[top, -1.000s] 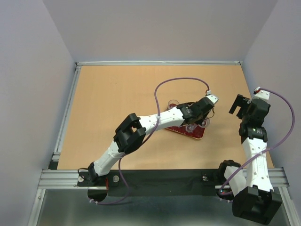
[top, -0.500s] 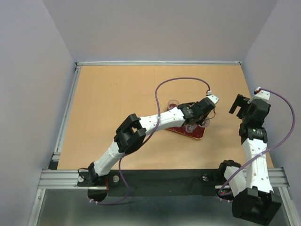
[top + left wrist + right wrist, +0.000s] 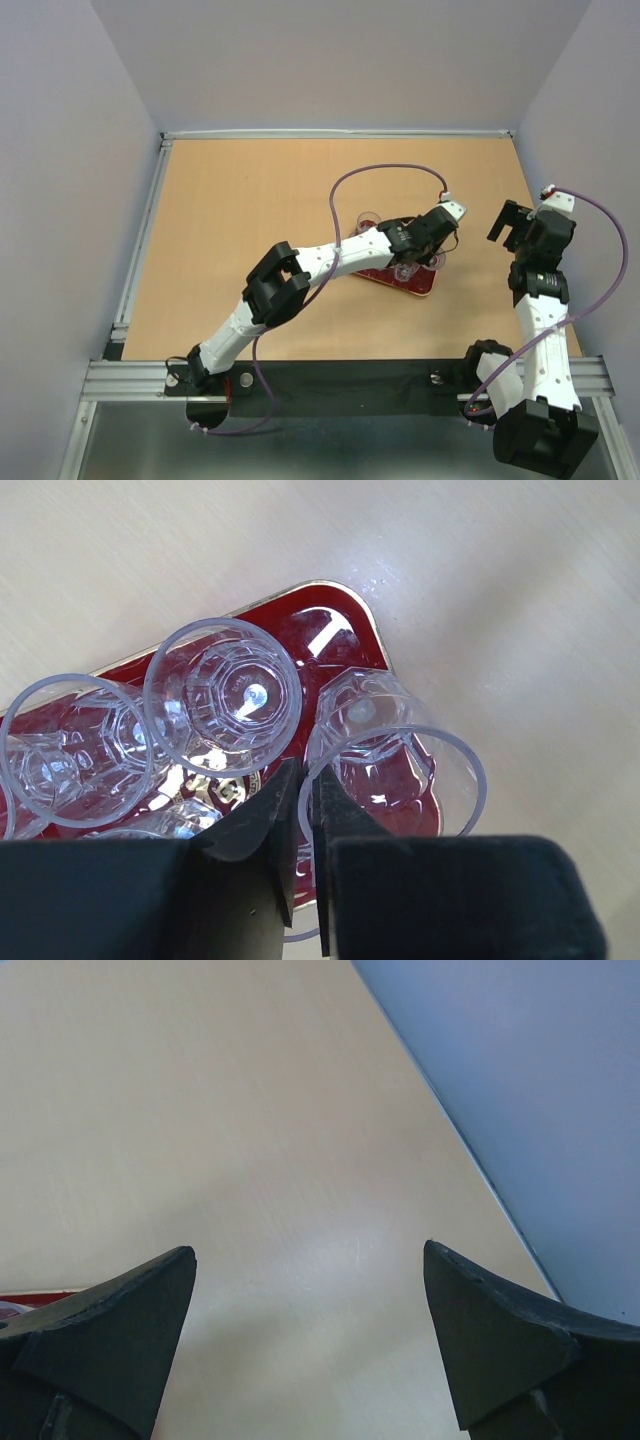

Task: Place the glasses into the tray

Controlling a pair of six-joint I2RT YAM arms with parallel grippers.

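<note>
The flat dark red rectangular tray with a gold-edged raised rim (image 3: 310,615) lies on the pale wooden bench (image 3: 250,220), right of centre, and several small clear tumbler glasses stand upright and close together in it. The left gripper (image 3: 305,780) hangs low over the tray's right end, and its two black jaws straddle the near wall of the right-hand clear tumbler (image 3: 395,750). They are only a sliver apart with the thin glass wall between them, and the wrist view does not show whether they are pressing on it. This tumbler sits inside the rim at the rounded corner, just beside a second clear tumbler (image 3: 222,692), and a third clear tumbler (image 3: 75,748) stands to the left of that one. In the overhead view another clear tumbler (image 3: 369,217) stands at the tray's far left edge; I cannot tell whether it is on the tray or on the bench. The right gripper (image 3: 310,1250) is held above bare bench to the right of the tray, its jaws spread wide and holding nothing.
</note>
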